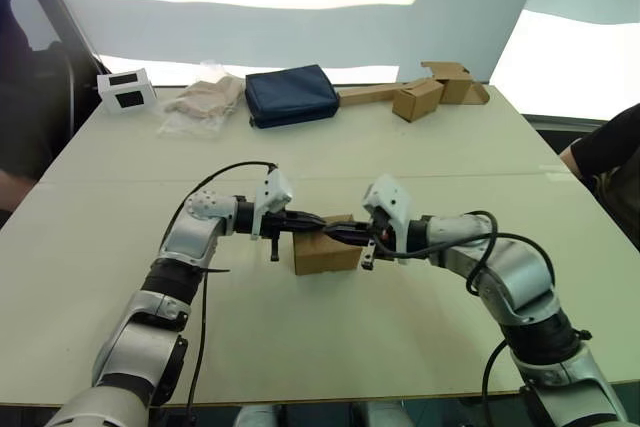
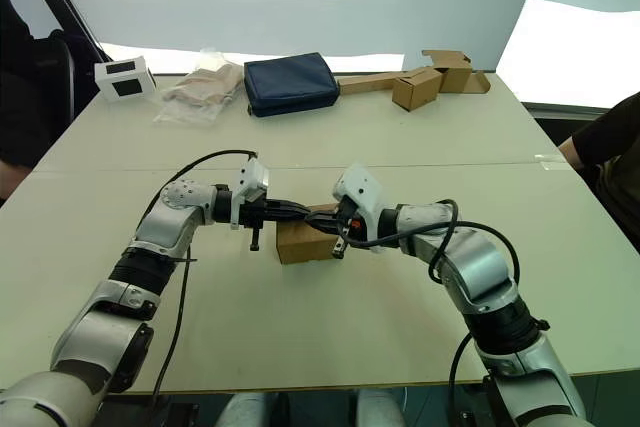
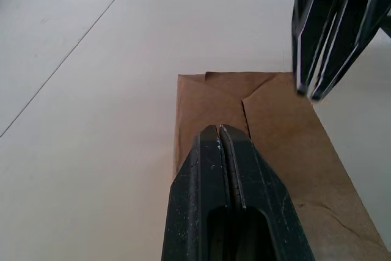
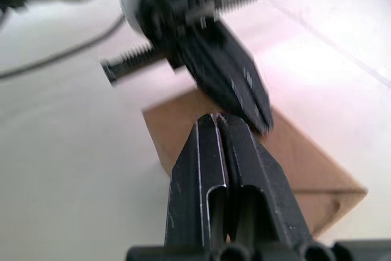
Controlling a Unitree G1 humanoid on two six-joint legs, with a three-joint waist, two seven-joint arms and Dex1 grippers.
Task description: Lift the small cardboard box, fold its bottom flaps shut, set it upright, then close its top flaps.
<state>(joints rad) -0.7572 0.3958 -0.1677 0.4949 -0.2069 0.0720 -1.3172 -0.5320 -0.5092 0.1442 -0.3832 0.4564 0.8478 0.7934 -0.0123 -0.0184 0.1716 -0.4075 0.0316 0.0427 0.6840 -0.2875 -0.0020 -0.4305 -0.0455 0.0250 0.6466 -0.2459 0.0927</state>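
Flaps lie folded atop the small cardboard box (image 1: 326,248) on the worktop (image 1: 400,327); we press with the left gripper's closed jaws — right gripper (image 4: 217,118) moving above — without sliding it.

Readable text: none on any surface.
Small cardboard box (image 1: 326,251): plain brown, no print.
White device (image 1: 126,89) at 10 o'clock: dark panels, nothing legible.
Navy pouch (image 1: 291,95): no visible brand.
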